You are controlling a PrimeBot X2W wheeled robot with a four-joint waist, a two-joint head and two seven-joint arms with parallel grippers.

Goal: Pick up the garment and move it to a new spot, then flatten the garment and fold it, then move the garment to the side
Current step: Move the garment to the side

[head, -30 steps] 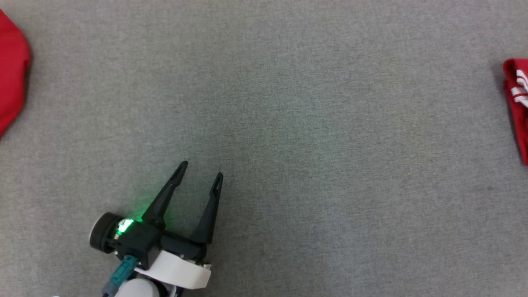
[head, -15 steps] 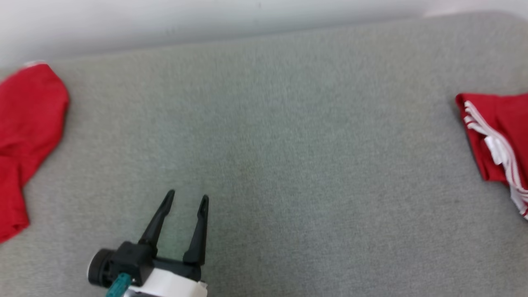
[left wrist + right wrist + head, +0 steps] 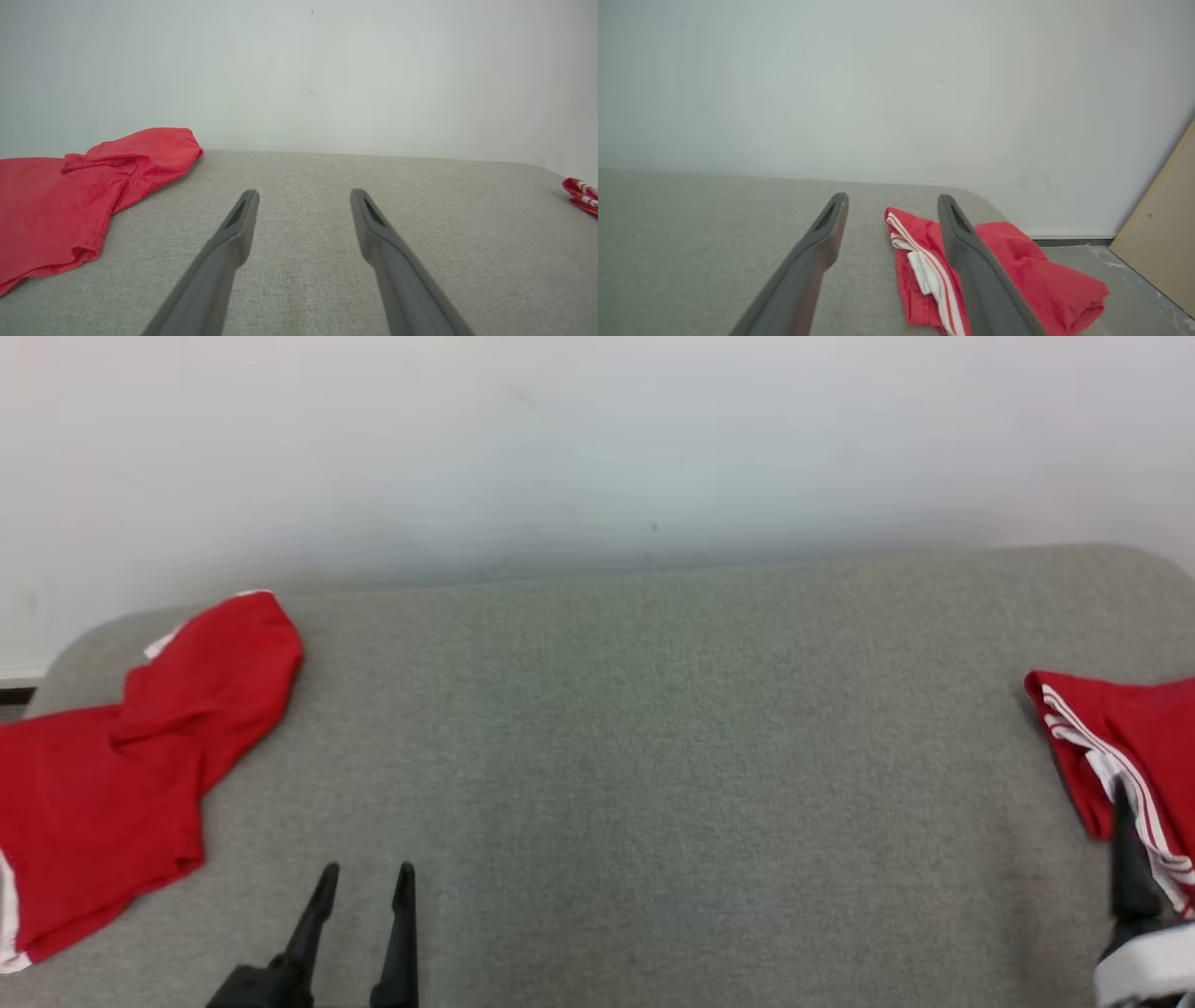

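Observation:
A loose, crumpled red garment (image 3: 121, 765) lies at the left end of the grey padded surface (image 3: 653, 756); the left wrist view has the garment (image 3: 70, 200) left of my fingers. My left gripper (image 3: 366, 870) (image 3: 304, 192) hovers open and empty over bare grey fabric, to the right of that garment. A second red garment with white stripes (image 3: 1120, 747) (image 3: 934, 261) lies folded at the right end. My right gripper (image 3: 892, 196) is open and empty, and one of its fingers (image 3: 1128, 859) stands in front of that folded piece.
A pale wall (image 3: 597, 448) rises directly behind the surface. Past the right end, floor (image 3: 1111, 275) and a tan board (image 3: 1167, 224) leaning at the wall show. The wide middle of the grey surface lies between the two garments.
The head camera has tilted up, bringing the wall into view and both garments further into frame. The left gripper now sits lower in that view, and a right finger has appeared at lower right.

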